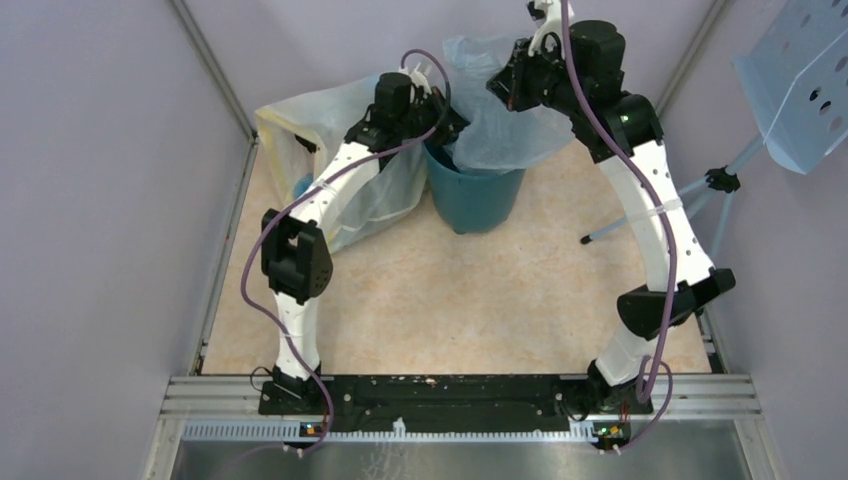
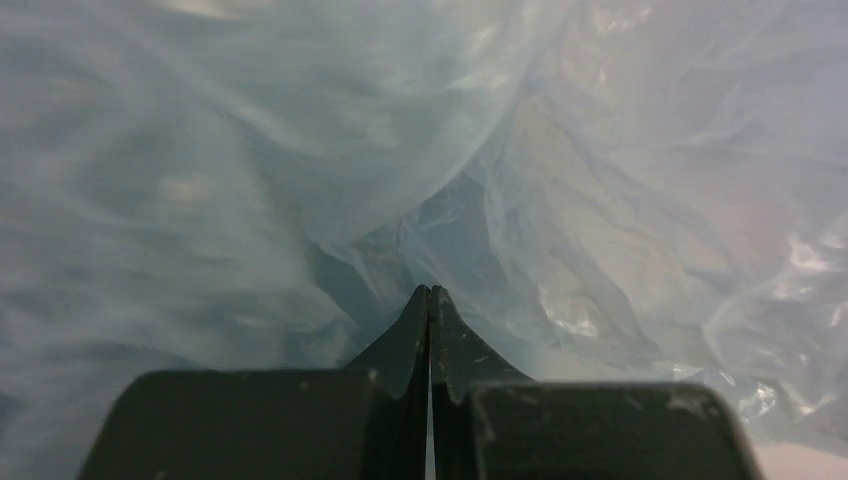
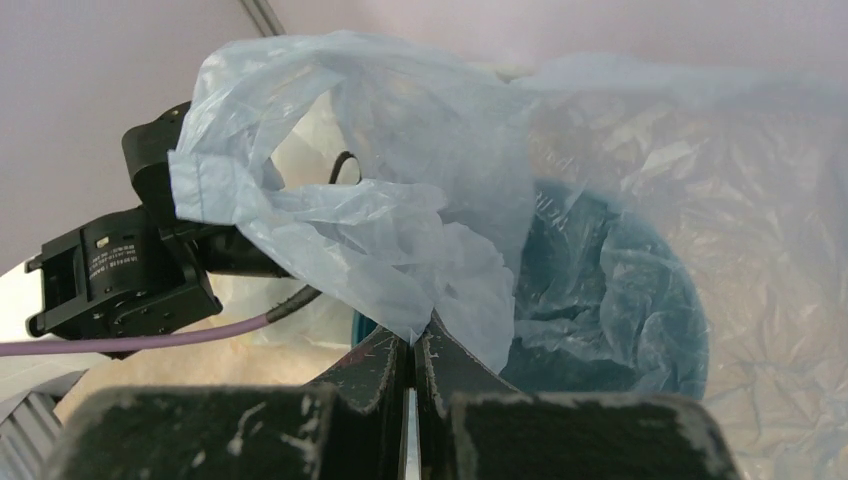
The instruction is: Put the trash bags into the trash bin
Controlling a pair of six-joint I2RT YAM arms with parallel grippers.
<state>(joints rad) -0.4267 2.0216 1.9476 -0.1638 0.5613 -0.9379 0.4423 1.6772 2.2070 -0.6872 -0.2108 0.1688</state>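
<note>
The thin blue bag (image 1: pixel 497 120) hangs over the bin (image 1: pixel 478 205) at the far side of the table (image 1: pixel 450 300), and part of it is down inside. The right gripper (image 3: pixel 413 345) is closed tight, pinching the bag above the bin. The left gripper (image 2: pixel 430 300) is closed tight too, with bag folds meeting at its tips. A big whitish bag (image 1: pixel 330 110) lies just left of the bin.

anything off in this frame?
Nothing spilled or damaged. The trash bag is bunched and lopsided: some film hangs inside the trash bin, and the rest is held up by the left gripper and right gripper, both pinched shut on it.
</note>
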